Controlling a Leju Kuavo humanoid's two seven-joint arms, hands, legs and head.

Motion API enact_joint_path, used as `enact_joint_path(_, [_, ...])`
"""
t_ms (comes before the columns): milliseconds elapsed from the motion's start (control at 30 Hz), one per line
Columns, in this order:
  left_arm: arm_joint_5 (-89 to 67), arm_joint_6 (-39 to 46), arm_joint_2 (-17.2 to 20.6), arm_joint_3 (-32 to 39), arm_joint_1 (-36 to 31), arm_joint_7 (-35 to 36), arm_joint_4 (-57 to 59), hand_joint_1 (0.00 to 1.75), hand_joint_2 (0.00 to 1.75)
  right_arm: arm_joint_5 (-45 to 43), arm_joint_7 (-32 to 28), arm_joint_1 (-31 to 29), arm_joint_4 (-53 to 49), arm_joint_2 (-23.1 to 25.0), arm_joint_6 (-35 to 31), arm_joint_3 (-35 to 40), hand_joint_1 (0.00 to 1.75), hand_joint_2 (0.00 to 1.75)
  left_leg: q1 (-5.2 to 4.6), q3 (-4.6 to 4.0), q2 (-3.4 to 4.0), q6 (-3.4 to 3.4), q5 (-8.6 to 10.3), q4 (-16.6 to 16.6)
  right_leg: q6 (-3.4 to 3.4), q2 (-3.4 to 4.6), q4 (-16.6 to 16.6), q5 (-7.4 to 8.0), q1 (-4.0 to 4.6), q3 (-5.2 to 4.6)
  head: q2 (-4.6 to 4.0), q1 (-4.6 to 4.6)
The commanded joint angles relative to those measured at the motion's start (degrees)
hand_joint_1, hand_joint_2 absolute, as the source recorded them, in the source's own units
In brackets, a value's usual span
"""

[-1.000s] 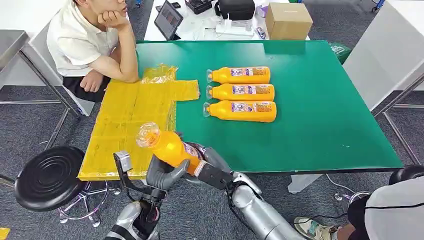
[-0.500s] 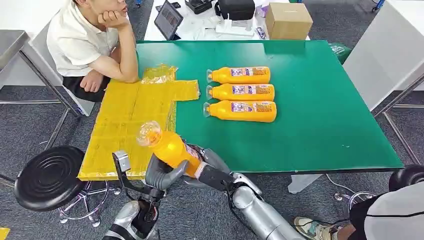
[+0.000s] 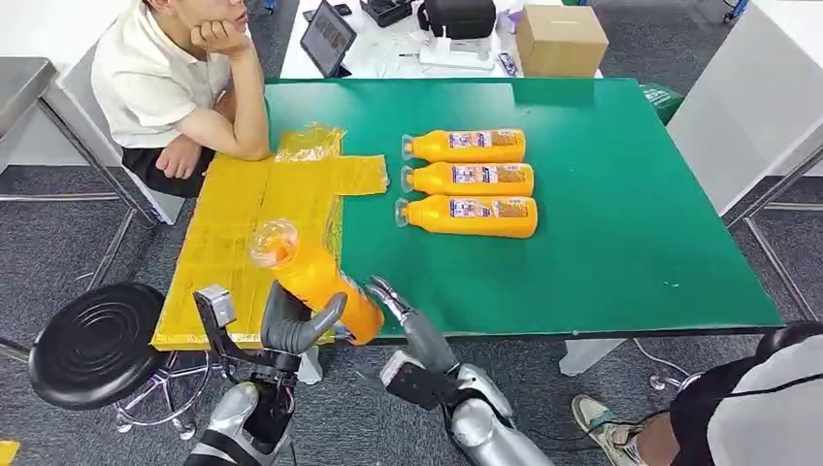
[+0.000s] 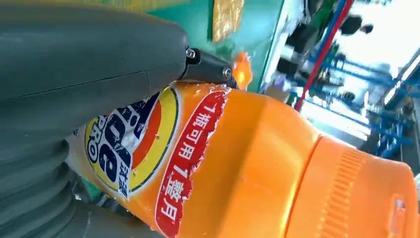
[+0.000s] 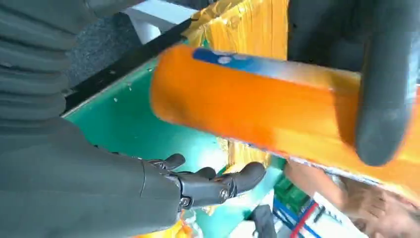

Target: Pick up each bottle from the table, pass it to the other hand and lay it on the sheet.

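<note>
Head view: left hand [image 3: 291, 325] grasps orange plastic bottle [image 3: 311, 277]; right hand [image 3: 398, 306] hangs released.
Lower it flat onto the yellow crinkled sheet [image 3: 252, 218].

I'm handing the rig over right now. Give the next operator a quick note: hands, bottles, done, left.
Left hand holds one orange bottle, tilted, above the near table edge beside the yellow sheet.
Right hand is open, holds nothing, just right of that bottle.
Three bottles lie in a row on the green table.
Done: no bottle lies on the sheet.
Left: lay the held bottle on the sheet, then move the other three.
</note>
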Motion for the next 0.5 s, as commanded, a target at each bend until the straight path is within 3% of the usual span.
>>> enact_joint_path(33, [-13.11,12.60,4.54,5.86,0.60,-0.81,-4.31,1.75,1.75,2.99,-2.09,12.96,-10.78,-4.08,-12.89,-3.78,0.00,0.00,0.05,0.24,-0.03,-0.10,-0.08,-0.10,-0.12,-0.09,-0.08,-0.10,0.06,0.25,0.00,0.00])
enact_joint_path(100, [-18.30,14.12,5.42,6.66,0.89,-0.52,-6.04,1.75,1.75,3.47,-1.90,14.10,-12.32,-4.52,-16.35,-4.47,0.00,0.00,0.16,0.56,0.03,-0.25,-0.28,-0.07,-0.30,-0.11,-0.07,-0.28,0.18,0.59,0.00,-0.02])
enact_joint_path(133, [-19.75,14.26,5.99,7.59,1.37,0.51,-7.21,1.75,1.75,2.53,-1.37,14.50,-12.77,-4.33,-17.29,-5.60,0.00,0.00,0.07,0.04,-0.04,-0.10,-0.07,-0.02,-0.12,-0.09,-0.02,-0.09,0.08,0.11,0.00,0.00])
enact_joint_path(267, [-27.92,15.72,9.14,8.12,1.38,1.95,-8.74,1.75,1.75,1.83,-2.28,14.27,-12.98,-4.65,-17.41,-6.51,0.00,0.00,0.06,0.18,0.20,-0.14,-0.12,-0.06,-0.16,0.13,-0.04,-0.08,0.08,0.16,0.00,0.00])
enact_joint_path(400, [-44.07,22.32,9.02,8.23,-4.64,7.19,-0.41,1.75,1.75,1.69,-3.87,13.14,-12.90,-3.27,-15.51,-7.07,0.00,0.00,0.06,0.01,0.04,-0.11,-0.02,-0.03,-0.13,-0.03,-0.01,-0.03,0.06,0.02,0.00,0.00])
enact_joint_path(500, [-53.57,26.16,7.40,6.40,-10.18,6.94,10.20,1.75,1.75,1.71,-4.36,11.49,-11.14,-1.62,-14.29,-7.06,0.00,0.00,0.05,0.05,-0.16,-0.09,0.08,-0.07,-0.11,-0.22,-0.05,-0.02,0.05,0.09,0.00,0.00])
